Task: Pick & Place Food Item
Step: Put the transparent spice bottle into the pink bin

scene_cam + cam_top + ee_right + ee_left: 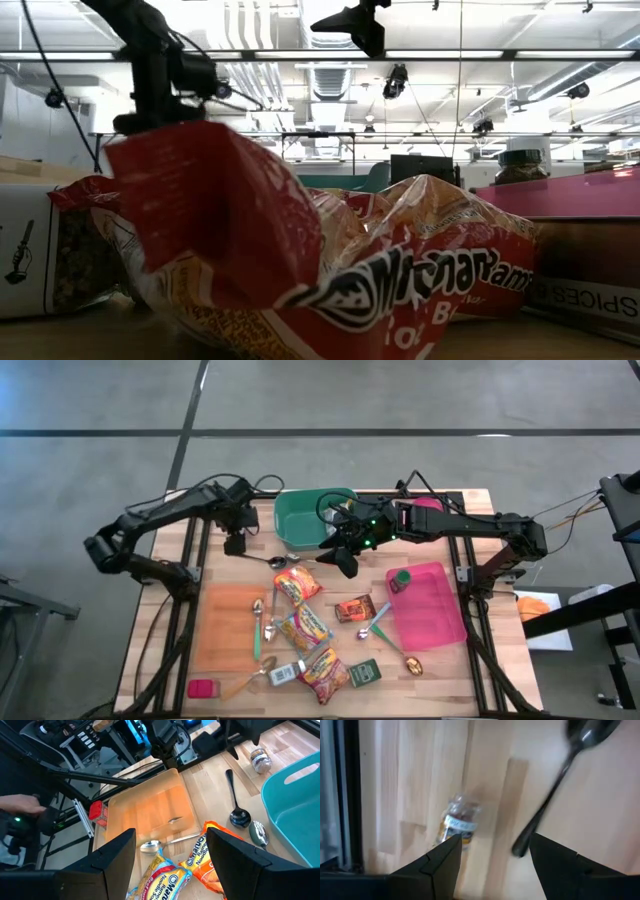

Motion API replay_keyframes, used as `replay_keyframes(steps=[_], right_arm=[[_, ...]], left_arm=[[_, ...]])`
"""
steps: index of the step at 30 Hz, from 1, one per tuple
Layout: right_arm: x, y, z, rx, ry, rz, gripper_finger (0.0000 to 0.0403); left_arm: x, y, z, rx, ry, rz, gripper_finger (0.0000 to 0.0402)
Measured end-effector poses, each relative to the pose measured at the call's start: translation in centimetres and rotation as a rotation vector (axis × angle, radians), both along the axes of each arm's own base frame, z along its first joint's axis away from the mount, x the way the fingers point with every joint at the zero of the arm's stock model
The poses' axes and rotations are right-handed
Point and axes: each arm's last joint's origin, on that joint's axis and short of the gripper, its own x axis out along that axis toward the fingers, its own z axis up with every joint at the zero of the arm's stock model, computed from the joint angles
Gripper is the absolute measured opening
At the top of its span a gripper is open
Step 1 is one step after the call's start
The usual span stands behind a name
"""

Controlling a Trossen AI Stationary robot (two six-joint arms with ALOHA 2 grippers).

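1. Since the left gripper [235, 546] points down over the small jar [457, 822], that jar is prob. the food item to pick. Its fingers [440, 862] stand apart w/ nothing between them. The jar lies on its side on bare wood near the table's [165, 650] back-left part, just off one fingertip, not yet straddled.
2. Orange tray [225, 630] sits nearer the front on the left and is nearly bare, so it looks like a possible drop spot. I can't tell for sure.
3. Black spoon [560, 780] lies just beside the jar on the bin side. It leaves little room there, so a wide finger spread could clip its handle. The jar's other side is open wood up to the table's edge rail.
4. Green bin [285, 525] stands at the back centre, its wall close to the spoon bowl.
5. Right gripper [345, 565] hovers above the table centre near the bin, tilted down, fingers apart & empty. It is prob. parked to watch and is clear of the left arm.
6. Noodle packs [295, 585] and spoons crowd the middle, so there is little free space there.
7. Pink tray [435, 625] on the right holds one green-lid jar [400, 578] and is otherwise open.
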Motion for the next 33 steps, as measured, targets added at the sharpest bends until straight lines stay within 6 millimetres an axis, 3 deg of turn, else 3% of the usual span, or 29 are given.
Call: replay_keyframes(steps=[15,25,33], right_arm=[[-0.2,0.2,0.0,0.003,0.011,0.006,0.0238],[-1.0,0.5,0.7,-0.003,0.014,0.015,0.0238],[-1.3,0.5,1.0,-0.006,0.006,0.016,0.0238]], left_arm=[[1.9,2.4,-4.6,0.034,0.196,-0.099,0.0233],[1.7,3.7,-6.6,0.016,0.253,-0.133,0.0233],[1.2,3.4,-8.5,0.029,0.254,-0.135,0.022]])
